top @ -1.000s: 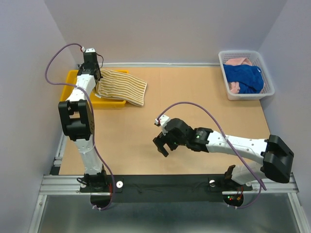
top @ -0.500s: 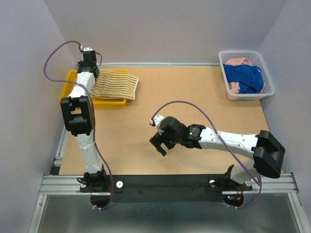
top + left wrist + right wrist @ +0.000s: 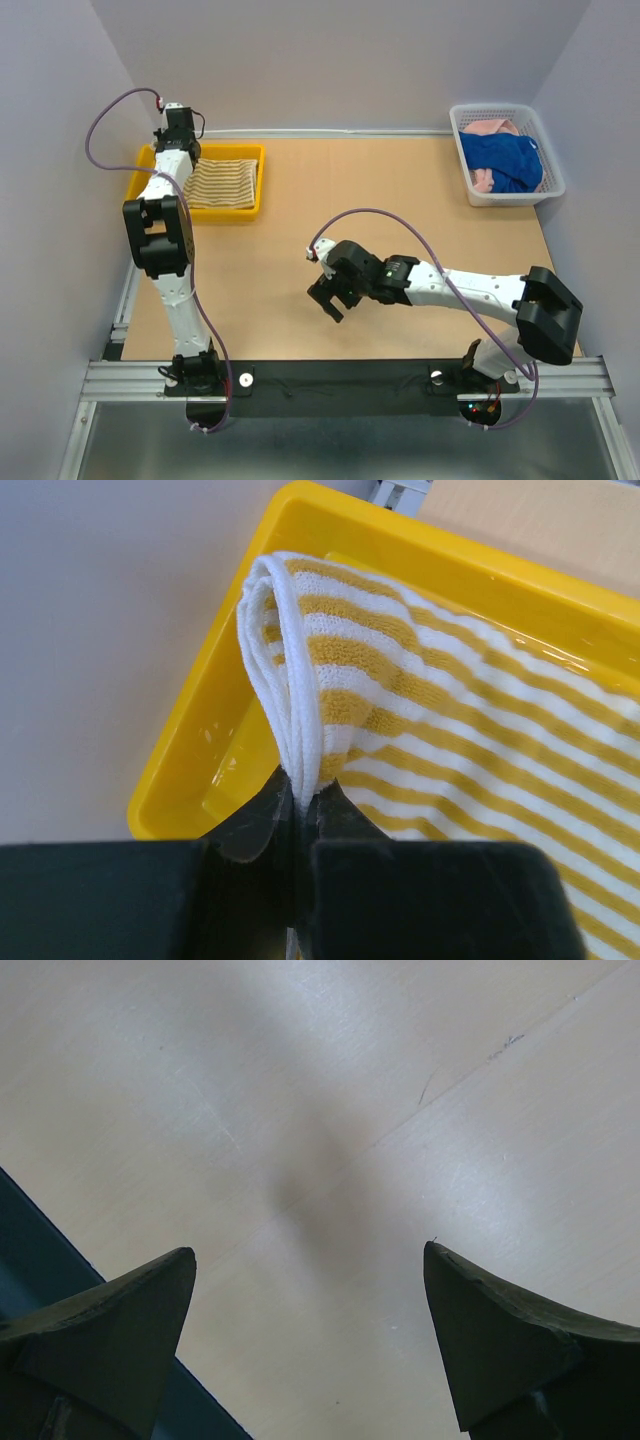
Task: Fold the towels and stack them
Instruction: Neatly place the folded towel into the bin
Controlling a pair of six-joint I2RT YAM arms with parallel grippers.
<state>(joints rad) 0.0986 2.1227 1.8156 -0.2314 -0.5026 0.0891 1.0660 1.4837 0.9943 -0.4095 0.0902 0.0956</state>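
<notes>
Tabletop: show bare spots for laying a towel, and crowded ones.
Bare tabletop runs wide between the yellow tray and the white basket, beyond the right gripper. Crowded: the tray, filled by the striped towel, and the basket.

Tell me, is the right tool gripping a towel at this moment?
No, the right tool stands wide open above the table, with nothing held in it.
</notes>
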